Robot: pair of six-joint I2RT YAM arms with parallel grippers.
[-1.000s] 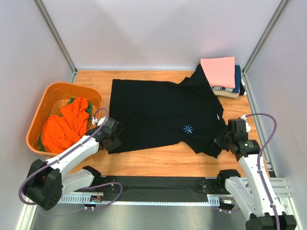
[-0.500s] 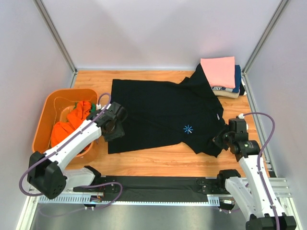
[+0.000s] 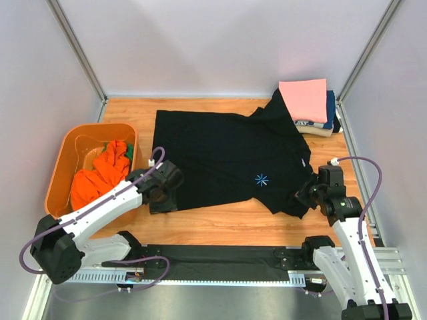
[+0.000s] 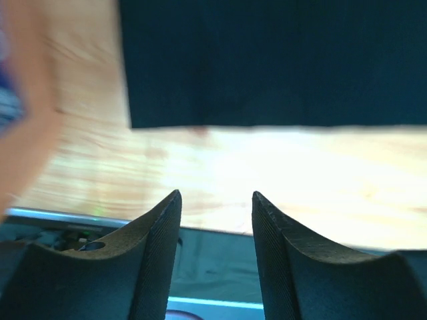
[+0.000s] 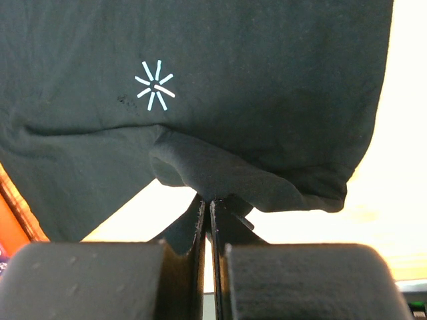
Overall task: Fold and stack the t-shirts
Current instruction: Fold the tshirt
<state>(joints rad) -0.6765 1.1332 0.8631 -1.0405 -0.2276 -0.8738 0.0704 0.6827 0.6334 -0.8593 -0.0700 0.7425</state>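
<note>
A black t-shirt (image 3: 227,157) with a light-blue starburst mark (image 3: 261,179) lies spread on the wooden table. My right gripper (image 3: 308,195) is shut on its near right edge, pinching a fold of black cloth (image 5: 220,177). My left gripper (image 3: 162,199) is open and empty, hovering over the shirt's near left corner (image 4: 167,100). An orange t-shirt (image 3: 100,175) lies crumpled in the orange tub (image 3: 73,143). A folded stack with a pink t-shirt (image 3: 304,99) on top, a navy one (image 3: 331,107) and a cream one (image 3: 313,129) below, sits at the back right.
The tub stands at the table's left, close to my left arm. Grey walls and metal posts enclose the table on three sides. A black mat (image 3: 220,261) and a metal rail run along the near edge by the arm bases.
My left gripper has risen a little over the shirt's near left corner. The tub has shifted slightly toward the near edge. My right gripper stays shut on the cloth, hardly moved.
</note>
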